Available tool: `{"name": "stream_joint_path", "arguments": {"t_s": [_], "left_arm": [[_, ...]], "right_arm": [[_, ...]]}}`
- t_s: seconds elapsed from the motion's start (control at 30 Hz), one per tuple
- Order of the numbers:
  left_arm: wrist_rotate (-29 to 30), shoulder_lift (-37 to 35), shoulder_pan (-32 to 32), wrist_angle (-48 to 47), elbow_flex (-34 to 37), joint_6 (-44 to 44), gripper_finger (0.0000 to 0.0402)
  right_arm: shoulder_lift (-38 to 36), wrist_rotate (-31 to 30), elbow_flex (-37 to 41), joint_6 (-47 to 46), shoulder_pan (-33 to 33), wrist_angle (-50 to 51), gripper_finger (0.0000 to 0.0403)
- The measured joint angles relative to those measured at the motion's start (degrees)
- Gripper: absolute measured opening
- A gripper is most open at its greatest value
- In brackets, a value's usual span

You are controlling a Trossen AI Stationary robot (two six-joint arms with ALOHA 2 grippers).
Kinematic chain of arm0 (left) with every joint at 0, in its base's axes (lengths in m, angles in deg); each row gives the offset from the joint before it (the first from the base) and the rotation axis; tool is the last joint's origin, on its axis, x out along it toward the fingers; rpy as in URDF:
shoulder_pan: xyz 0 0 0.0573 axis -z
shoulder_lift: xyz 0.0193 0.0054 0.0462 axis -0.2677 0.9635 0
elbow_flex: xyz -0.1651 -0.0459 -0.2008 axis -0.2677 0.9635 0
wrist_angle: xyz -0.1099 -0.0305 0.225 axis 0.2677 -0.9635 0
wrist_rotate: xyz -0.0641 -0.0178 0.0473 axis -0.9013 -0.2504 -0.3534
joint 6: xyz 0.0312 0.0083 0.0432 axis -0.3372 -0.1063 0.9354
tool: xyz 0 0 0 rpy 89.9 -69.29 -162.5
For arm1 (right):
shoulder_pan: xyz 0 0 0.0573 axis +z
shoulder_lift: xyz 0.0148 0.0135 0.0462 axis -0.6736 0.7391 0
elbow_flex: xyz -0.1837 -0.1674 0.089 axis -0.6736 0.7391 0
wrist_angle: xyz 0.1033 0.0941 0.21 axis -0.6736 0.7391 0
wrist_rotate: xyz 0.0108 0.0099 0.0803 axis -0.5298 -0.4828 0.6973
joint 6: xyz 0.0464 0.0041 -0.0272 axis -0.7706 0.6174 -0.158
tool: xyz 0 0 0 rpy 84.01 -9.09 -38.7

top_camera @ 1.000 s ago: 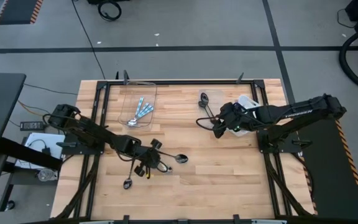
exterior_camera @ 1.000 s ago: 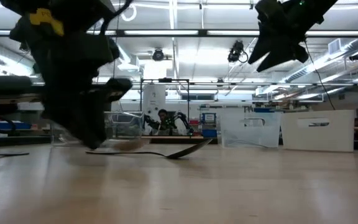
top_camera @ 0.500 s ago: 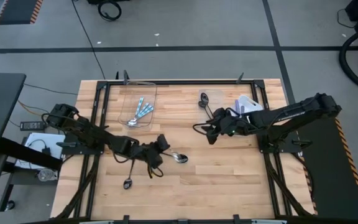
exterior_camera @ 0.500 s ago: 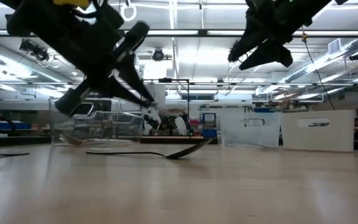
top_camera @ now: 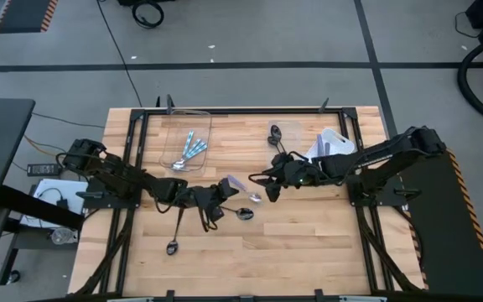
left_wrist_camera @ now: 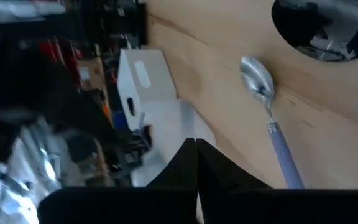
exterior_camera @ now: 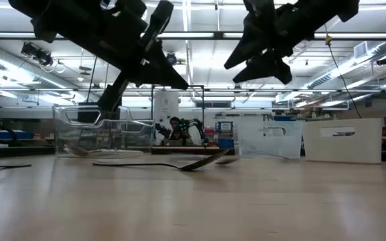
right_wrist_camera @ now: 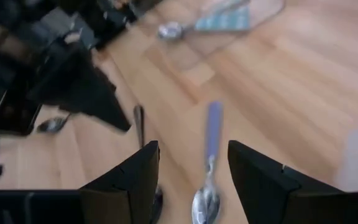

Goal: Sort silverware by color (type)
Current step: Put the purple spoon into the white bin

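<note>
Spoons lay scattered at mid-table as both arms converged on one blue-handled spoon near the high view's centre. The left gripper, fingers pressed together and holding nothing visible, hung just left of that spoon; its wrist view showed the spoon lying free on the wood. The right gripper, fingers spread wide, pointed at the same spoon from the right, apparently lined up to straddle the handle for a pick.

A dark spoon rested just below centre, another at lower left, and two more sat at upper centre-right, seemingly grouped there by type. A clear tray at upper left held several blue-handled spoons, which suggested that was where the shiny kind was being gathered. A second clear container at upper right lay partly under the right arm; a lavender handle could be made out inside. The table was otherwise bare wood.
</note>
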State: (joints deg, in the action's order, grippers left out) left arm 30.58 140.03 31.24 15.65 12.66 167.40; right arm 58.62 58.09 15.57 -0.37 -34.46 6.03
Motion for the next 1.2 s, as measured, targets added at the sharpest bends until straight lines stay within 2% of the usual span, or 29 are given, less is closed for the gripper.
{"name": "stream_joint_path", "arguments": {"t_s": [0.17, 0.33, 0.57, 0.7, 1.2], "left_arm": [[-2.06, -0.04, -0.01, -1.99, -0.02, -10.14, 0.0007], [-3.11, -0.04, -0.01, -2.17, -0.02, -15.28, 0.0012], [-3.19, -0.04, -0.01, -2.4, -0.02, -37.55, 0.0014], [-4.23, -0.23, 0.92, -4.5, -0.02, -46.18, 0.0014], [-2.89, -0.31, 6.53, -3.99, 5.84, -60.34, 0.0008]], "right_arm": [[2.71, 5.63, 0.0, -2.11, 0.08, 0.92, 0.0201], [5.83, 5.47, 0.0, -2.03, -0.31, 0.76, 0.0201], [11.01, 3.77, -0.35, 0.9, -1.03, 0.06, 0.0201], [13.8, 3.24, -1.82, 2.6, -1.58, 0.12, 0.0201], [24.71, 0.68, -12.19, 14.6, -2.87, 1.95, 0.0201]]}}
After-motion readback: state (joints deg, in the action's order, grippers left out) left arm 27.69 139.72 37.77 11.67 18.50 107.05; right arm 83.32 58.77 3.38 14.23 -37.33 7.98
